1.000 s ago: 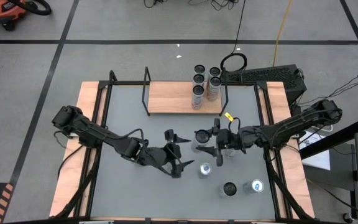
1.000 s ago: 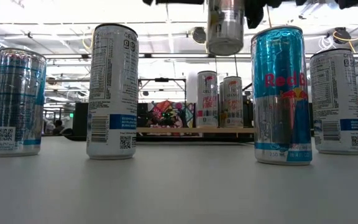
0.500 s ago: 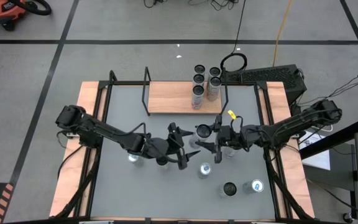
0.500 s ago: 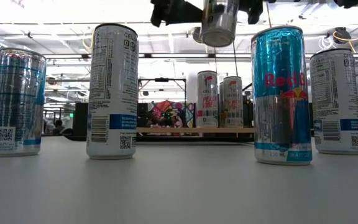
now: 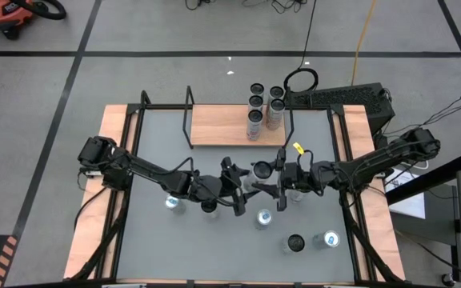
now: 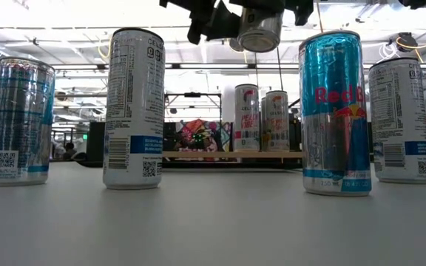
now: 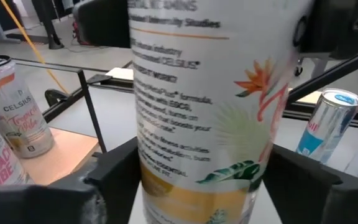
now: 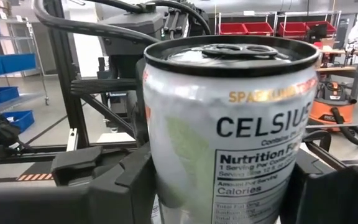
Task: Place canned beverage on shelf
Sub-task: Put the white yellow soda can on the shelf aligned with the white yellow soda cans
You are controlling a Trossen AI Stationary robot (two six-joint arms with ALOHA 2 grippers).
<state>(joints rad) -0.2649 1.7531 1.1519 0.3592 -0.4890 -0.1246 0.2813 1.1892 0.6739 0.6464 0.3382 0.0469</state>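
I have the can [image 5: 261, 170] clamped in my right gripper [image 5: 269, 182], lifted clear of the table [image 5: 214, 240] over its middle; in the right wrist view the two dark fingers [image 8: 126, 186] press on either side of the can just below its lid. My left gripper [image 5: 237, 181] sits right against the same can from the opposite side, and in the left wrist view its fingers [image 7: 114, 171] stand apart with the can's printed side filling the gap between them; I cannot tell whether they touch the metal. From the low camera the can [image 6: 260, 29] hangs tilted above the table with dark gripper parts on both sides. The shelf [image 5: 230, 126] lies just beyond both grippers, toward the far edge, with five cans [image 5: 264, 118] standing at the end nearer my right gripper. On my near side of the grippers stand other cans: one [image 5: 263, 218] just below the right gripper, two [image 5: 312, 241] further toward the right corner, one [image 5: 172, 203] beside the left arm
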